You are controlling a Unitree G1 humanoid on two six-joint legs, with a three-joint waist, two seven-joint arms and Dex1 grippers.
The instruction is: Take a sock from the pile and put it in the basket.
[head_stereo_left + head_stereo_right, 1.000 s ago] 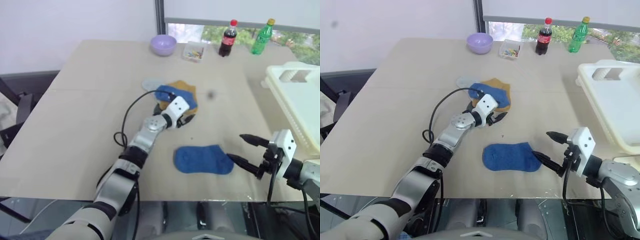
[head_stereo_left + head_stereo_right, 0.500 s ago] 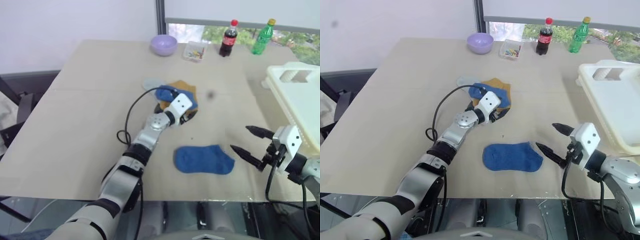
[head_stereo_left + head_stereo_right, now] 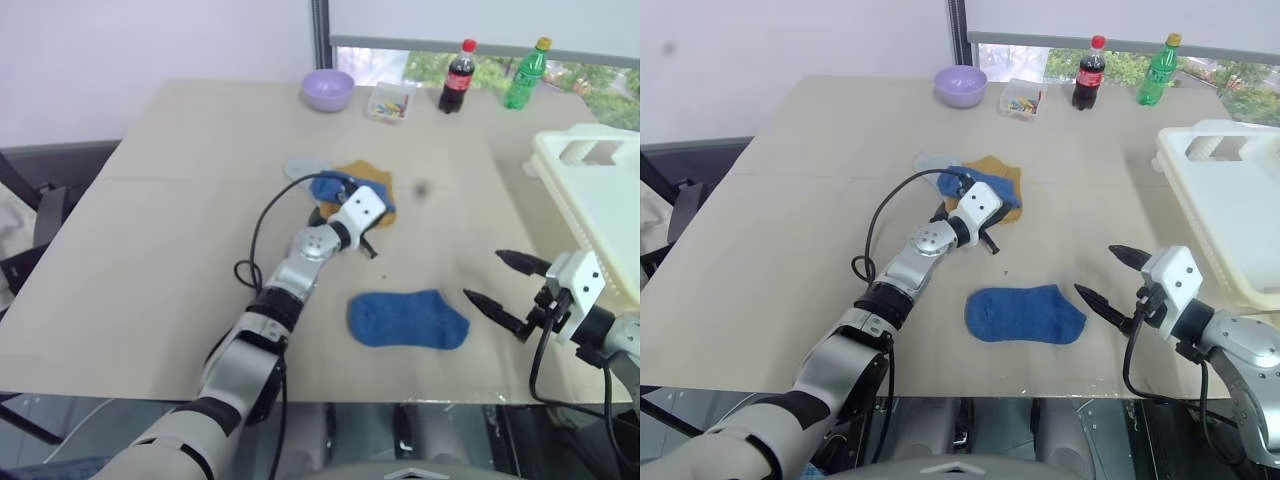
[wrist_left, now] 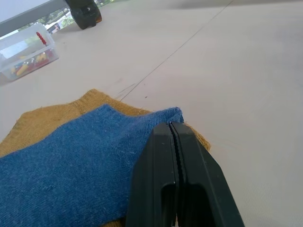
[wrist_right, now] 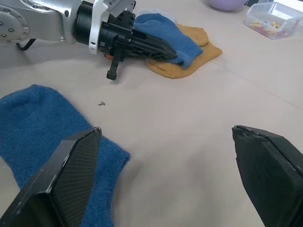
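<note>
Resting at the pile [image 3: 345,192] mid-worktop [image 3: 180,230], the left pincer [image 3: 992,247] is clenched — fingers pressed flat together at the edge of the pile's top blue sock [image 4: 71,156], no fabric visibly between them. Right pincer [image 3: 505,287] stands released, spread wide, just beside a lone blue sock [image 3: 405,319] near the front edge. Basket [image 3: 600,200] sits at the worktop's right side — well apart from the pile.

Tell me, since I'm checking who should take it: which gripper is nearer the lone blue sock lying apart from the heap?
Right. The right gripper stands open just beside the lone blue sock's toe; the left gripper is shut farther off, at the pile.
</note>
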